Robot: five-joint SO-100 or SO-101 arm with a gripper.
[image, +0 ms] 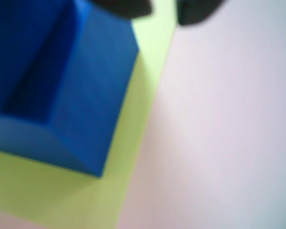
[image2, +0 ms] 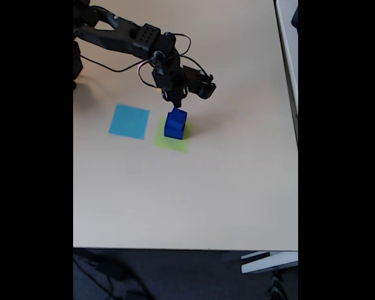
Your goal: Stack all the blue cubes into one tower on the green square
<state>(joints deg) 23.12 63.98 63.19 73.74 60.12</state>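
A tower of blue cubes (image2: 175,124) stands on the green square (image2: 172,141) near the table's middle in the fixed view, a smaller cube on top of a larger one. My gripper (image2: 177,99) hangs just above the tower's top, clear of it. In the blurred wrist view the blue cubes (image: 81,90) fill the upper left, with the green square (image: 133,143) under them. My gripper (image: 163,10) shows as two dark fingertips (image: 195,12) at the top edge. They stand apart and open, with nothing between them. The tower shows two cubes.
A flat light-blue paper square (image2: 129,120) lies left of the green one. The arm (image2: 131,37) reaches in from the upper left with cables hanging from it. The beige table (image2: 194,200) stretches bare toward its front edge, and a white edge (image2: 286,37) borders it on the right.
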